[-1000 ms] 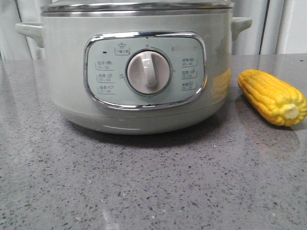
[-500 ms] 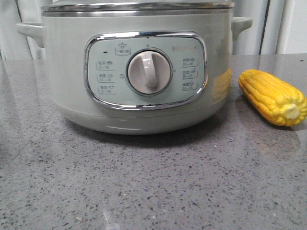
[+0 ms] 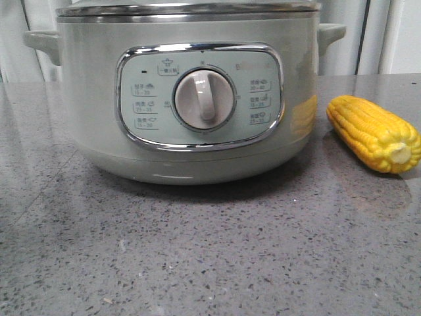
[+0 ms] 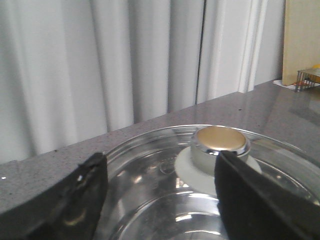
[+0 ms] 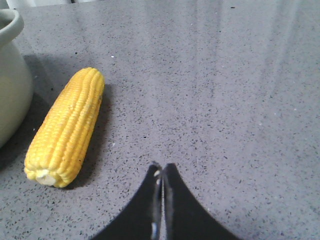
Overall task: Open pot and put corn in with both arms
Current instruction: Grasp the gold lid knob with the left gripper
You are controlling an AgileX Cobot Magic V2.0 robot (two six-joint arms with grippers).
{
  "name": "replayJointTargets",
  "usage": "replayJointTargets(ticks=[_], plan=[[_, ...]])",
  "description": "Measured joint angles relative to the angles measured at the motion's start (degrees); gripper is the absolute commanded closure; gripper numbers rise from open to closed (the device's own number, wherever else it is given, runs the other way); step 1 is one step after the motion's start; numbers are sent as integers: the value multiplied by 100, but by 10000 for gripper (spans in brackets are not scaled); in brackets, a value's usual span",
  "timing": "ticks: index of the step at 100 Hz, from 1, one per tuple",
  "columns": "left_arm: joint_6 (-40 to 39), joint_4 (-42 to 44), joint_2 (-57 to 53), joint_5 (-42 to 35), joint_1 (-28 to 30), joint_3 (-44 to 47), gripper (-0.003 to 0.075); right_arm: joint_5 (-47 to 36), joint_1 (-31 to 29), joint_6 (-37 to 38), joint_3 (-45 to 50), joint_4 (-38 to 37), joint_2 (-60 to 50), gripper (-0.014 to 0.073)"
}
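Observation:
The pale sage-green pot (image 3: 191, 92) stands in the middle of the front view with its glass lid (image 4: 165, 200) on. Over that lid my left gripper (image 4: 160, 165) is open; the lid's gold-topped knob (image 4: 220, 145) lies just inside one finger, untouched. To the pot's right the yellow corn (image 3: 373, 133) lies on the grey counter, its pale core end toward the camera. In the right wrist view the corn (image 5: 67, 127) lies beside the pot's handle (image 5: 10, 22). My right gripper (image 5: 161, 167) hangs shut and empty above bare counter, apart from the corn.
The speckled grey counter (image 3: 210, 250) stretches in front of the pot. White curtain folds (image 4: 125, 65) close off the back. A wooden board and a small metal rack (image 4: 307, 77) stand at the counter's far corner.
Nothing on the counter has moved. The front view has shifted very slightly, and a faint shadow seen at the left edge half a second ago has spread across the counter toward the pot.

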Motion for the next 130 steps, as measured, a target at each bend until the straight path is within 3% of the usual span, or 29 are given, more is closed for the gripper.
replayJointTargets(ticks=[25,83,97,116,130], plan=[[0,0,840,-59,-423,-488,310,-12,0,0,0,0,0,657],[0,0,1894,-366,-439,-1219,323,-12,0,0,0,4,0,657],[0,-11,1953,-456,-439,-1255,434,8,0,0,0,14,0,657],[-42,-32,1955,-479,-447,-1255,741,56,0,0,0,66,0,657],[-64,-19,1955,-502,-447,-1268,741,63,0,0,0,103,0,657]])
